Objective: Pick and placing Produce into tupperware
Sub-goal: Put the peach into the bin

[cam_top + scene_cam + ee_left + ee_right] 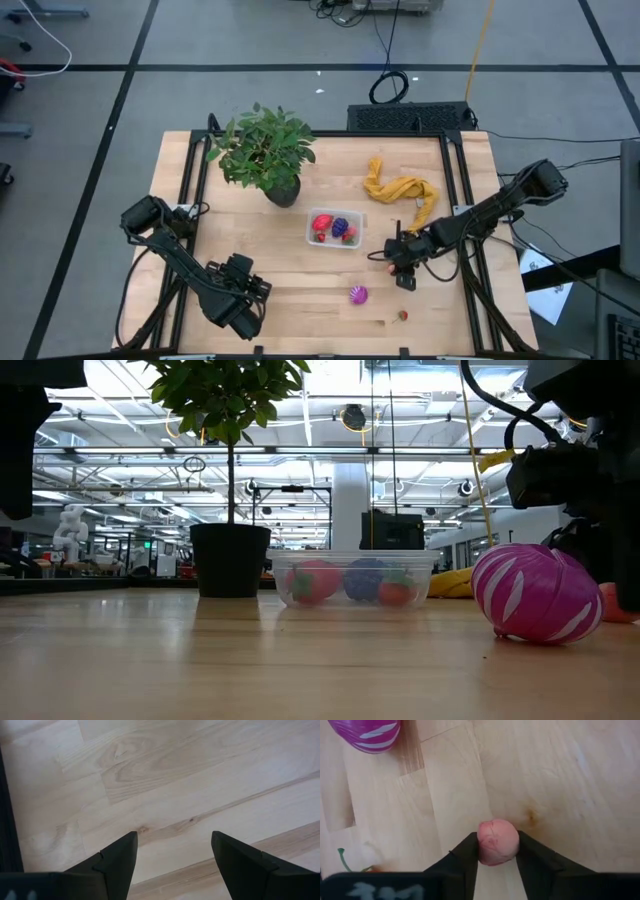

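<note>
Between the two fingers of my right pincer (497, 851) sits the pink fruit (497, 841), a small rounded piece low over the tabletop (570, 780), on the near right side of the tupperware (335, 229); both fingers touch its flanks, so I count myself as grasping it, though whether the squeeze is firm enough to lift I cannot say. I judge it light and smooth-skinned, probably hollow plastic, so it could squirt forward out of a pinch; I hold it across its widest part and would want the fingers level with its middle rather than its crown. The magenta striped fruit (358, 295) lies nearby on the wood, and a small red strawberry (403, 316) farther toward the near edge. Four pieces already rest in the tupperware. My left pincer (175, 865) waits released over bare board at the near left. From overhead my own wrist covers the pink fruit; at table height part of it shows just right of the striped fruit, and my wrist camera crops the strawberry to a green stem.
</note>
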You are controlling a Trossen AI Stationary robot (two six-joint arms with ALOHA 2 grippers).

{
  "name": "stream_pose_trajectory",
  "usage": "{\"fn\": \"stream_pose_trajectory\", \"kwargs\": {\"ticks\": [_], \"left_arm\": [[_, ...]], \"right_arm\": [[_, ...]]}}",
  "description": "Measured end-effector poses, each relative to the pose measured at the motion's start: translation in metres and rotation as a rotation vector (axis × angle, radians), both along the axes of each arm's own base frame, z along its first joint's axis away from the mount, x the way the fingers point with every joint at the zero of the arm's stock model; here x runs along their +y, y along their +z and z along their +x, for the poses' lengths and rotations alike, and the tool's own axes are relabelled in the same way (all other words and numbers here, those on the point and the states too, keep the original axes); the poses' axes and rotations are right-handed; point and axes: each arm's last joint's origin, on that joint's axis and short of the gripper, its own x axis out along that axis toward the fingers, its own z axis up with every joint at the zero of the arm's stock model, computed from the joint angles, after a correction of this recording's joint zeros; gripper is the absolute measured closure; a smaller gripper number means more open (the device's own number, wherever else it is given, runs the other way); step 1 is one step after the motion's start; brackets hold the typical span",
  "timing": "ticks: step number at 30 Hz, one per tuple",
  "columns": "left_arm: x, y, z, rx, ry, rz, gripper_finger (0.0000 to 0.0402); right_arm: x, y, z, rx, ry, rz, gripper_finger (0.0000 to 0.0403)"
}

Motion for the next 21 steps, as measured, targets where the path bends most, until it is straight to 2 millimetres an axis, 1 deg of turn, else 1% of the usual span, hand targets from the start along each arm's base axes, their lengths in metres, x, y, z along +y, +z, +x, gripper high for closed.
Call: {"fn": "stream_pose_trajectory", "kwargs": {"ticks": [4, 10, 15, 21], "left_arm": [[0.0, 0.0, 0.0, 0.0, 0.0, 0.001, 0.0144], [0.0, 0.0, 0.0, -0.004, -0.002, 0.007, 0.0144], [0.001, 0.0, 0.0, -0.012, -0.016, 0.021, 0.0144], [0.001, 0.0, 0.0, -0.012, -0.019, 0.021, 0.0144]], "right_arm": [[-0.004, 0.004, 0.002, -0.021, 0.003, 0.019, 0.0309], [-0.013, 0.014, 0.004, -0.058, -0.004, 0.044, 0.0309], [-0.015, 0.035, 0.019, -0.164, 0.034, 0.036, 0.0308], [-0.024, 0.069, 0.046, -0.329, 0.1, -0.017, 0.0307]]}}
